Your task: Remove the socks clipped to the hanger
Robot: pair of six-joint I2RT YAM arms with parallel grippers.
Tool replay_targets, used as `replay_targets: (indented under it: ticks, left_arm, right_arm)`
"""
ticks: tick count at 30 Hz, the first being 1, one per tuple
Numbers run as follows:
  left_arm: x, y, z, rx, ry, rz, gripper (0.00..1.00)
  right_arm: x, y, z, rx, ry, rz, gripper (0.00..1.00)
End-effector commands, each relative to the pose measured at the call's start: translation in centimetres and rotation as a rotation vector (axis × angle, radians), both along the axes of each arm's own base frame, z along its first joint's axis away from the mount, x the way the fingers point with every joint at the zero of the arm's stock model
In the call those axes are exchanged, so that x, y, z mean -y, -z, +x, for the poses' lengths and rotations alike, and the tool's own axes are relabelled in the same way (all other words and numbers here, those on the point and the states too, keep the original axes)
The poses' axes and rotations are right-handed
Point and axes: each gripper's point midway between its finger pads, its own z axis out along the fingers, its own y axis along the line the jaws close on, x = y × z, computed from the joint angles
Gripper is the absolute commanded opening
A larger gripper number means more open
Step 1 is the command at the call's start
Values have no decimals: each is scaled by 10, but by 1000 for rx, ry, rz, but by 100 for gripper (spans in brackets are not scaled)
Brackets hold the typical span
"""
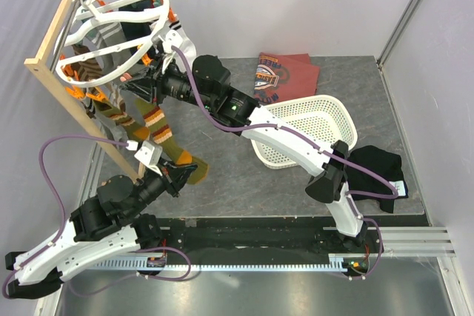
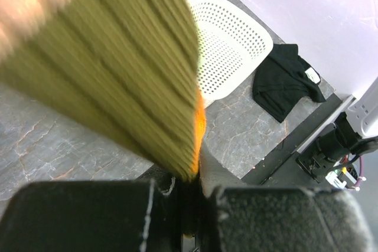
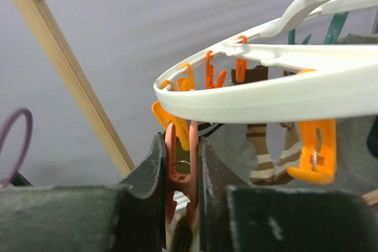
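Here the left gripper (image 2: 188, 190) is clenched on the heel of an olive sock (image 2: 118, 75), which slants down to it from the hanger (image 1: 111, 31) (hooked high at the far left, on the rack (image 3: 71, 78)). The right gripper (image 3: 181, 163) is pinched on an orange clip (image 3: 177, 146) at the hanger's rim. More socks (image 3: 260, 149) dangle under the ring. A basket (image 1: 318, 112) lies well to the right.

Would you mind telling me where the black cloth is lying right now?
In the top view, the black cloth lies on the right side of the grey table, near its front edge, just right of the white mesh basket.
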Motion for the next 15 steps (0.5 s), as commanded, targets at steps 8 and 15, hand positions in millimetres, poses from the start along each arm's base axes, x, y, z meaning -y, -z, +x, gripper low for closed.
replay_targets:
  ticks: [8, 15]
  left_arm:
    - [1, -4, -1, 28, 15, 3, 2]
    - [2, -4, -6, 23, 42, 4, 2]
  right_arm:
    - [8, -36, -14, 33, -35, 120, 0]
    - [28, -30, -32, 41, -68, 75, 50]
